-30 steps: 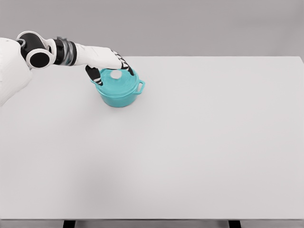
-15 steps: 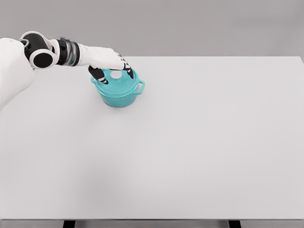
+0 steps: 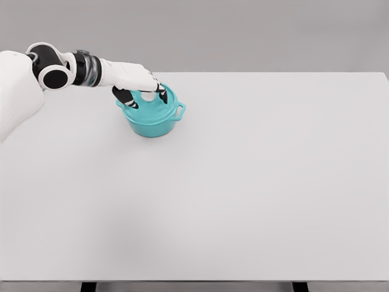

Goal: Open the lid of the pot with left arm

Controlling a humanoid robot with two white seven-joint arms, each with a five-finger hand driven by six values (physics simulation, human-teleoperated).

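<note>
Left hand (image 3: 143, 85) on pot lid knob

We see curled fingers closing round the knob, lid (image 3: 152, 106) still seated; teal pot (image 3: 152, 120) sits at table's (image 3: 255, 182) 10 o'clock, directly below the hand, so we lift straight up.

A bare simulated test space; a plain white table (image 3: 255, 194) against a featureless grey backdrop (image 3: 243, 30).

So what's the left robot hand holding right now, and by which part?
The left robot hand grips the teal lid by its white knob; the lid is still seated flat on the pot.
</note>
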